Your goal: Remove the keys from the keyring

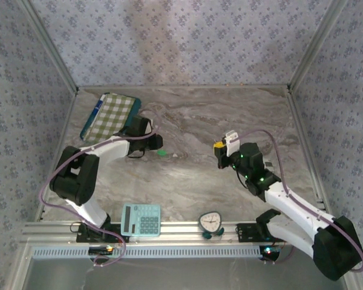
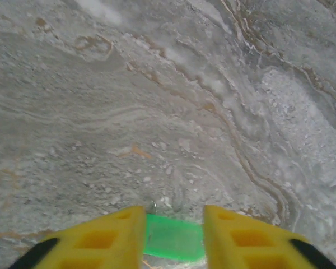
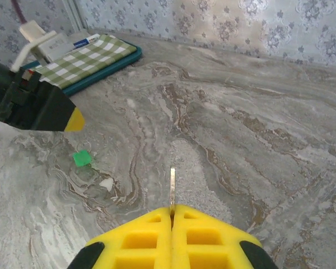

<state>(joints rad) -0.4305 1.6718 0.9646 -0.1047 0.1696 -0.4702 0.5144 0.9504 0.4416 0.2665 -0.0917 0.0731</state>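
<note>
Yellow fingers point(image 2: 101, 238) of the left gripper point(image 2: 173, 218) sit closest to the left wrist camera. Its jaws are parted and grip nothing. Green key point(image 2: 173, 238) lies flat on the marble tabletop point(image 1: 230, 115) in the gap between them. From the right wrist camera the key sits loose on the tabletop just below the left gripper's tip. Right gripper point(image 3: 172, 212) has its jaws pressed together on a flat piece point(image 3: 172, 188), which is seen edge-on as a thin metal strip sticking up from between the pads. It is well apart from the key. Teal calculator point(image 1: 141, 219) and round dial point(image 1: 210, 222) sit at the near edge. Checked cloth point(image 1: 111, 116) lies far left.
</note>
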